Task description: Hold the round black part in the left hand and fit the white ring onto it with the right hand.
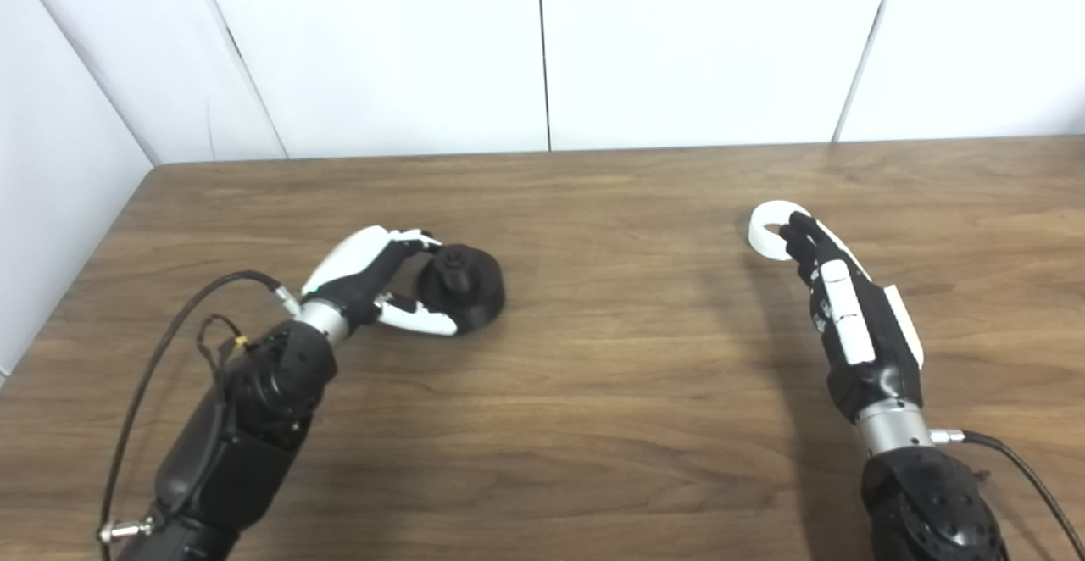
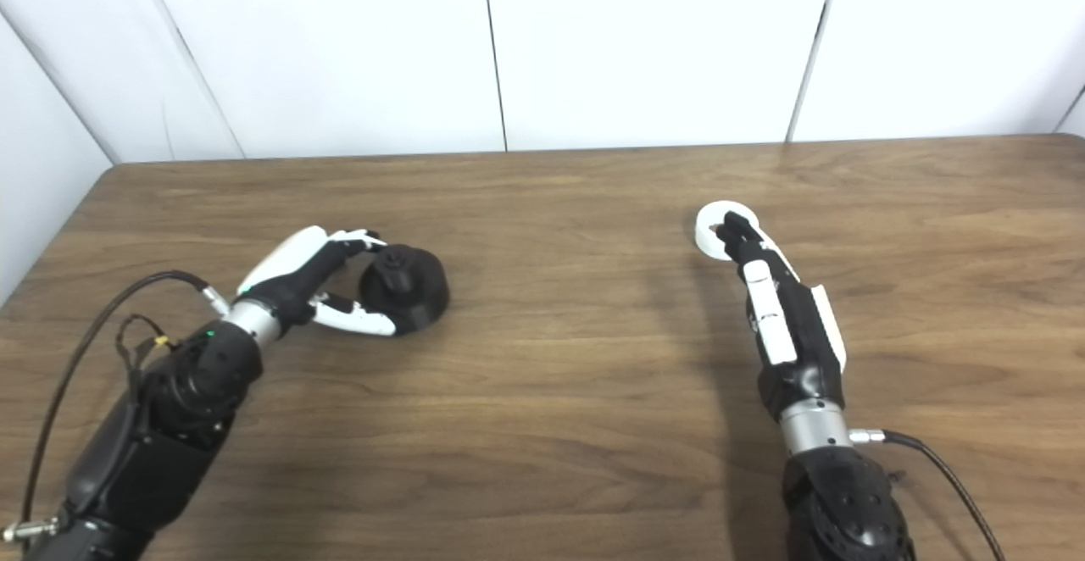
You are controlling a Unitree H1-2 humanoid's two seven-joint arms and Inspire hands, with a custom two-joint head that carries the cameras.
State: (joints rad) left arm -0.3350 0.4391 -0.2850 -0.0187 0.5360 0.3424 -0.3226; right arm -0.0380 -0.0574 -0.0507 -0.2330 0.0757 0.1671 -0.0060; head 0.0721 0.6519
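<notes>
The round black part (image 1: 464, 286) rests on the wooden table (image 1: 593, 391) left of centre, knob side up. My left hand (image 1: 373, 277) cups its left side: the curled fingers (image 1: 415, 241) reach its upper edge and the thumb (image 1: 424, 320) lies along its near edge, holding it between them. The white ring (image 1: 767, 226) lies flat on the table at the right. My right hand (image 1: 835, 298) is stretched out flat, and its dark fingertips (image 1: 798, 235) lie over the ring's near side, hiding part of it. I see no grip on the ring.
White wall panels (image 1: 542, 44) stand behind the table's far edge. The table's left edge (image 1: 76, 273) runs close to my left arm. Black cables (image 1: 144, 366) trail from both forearms.
</notes>
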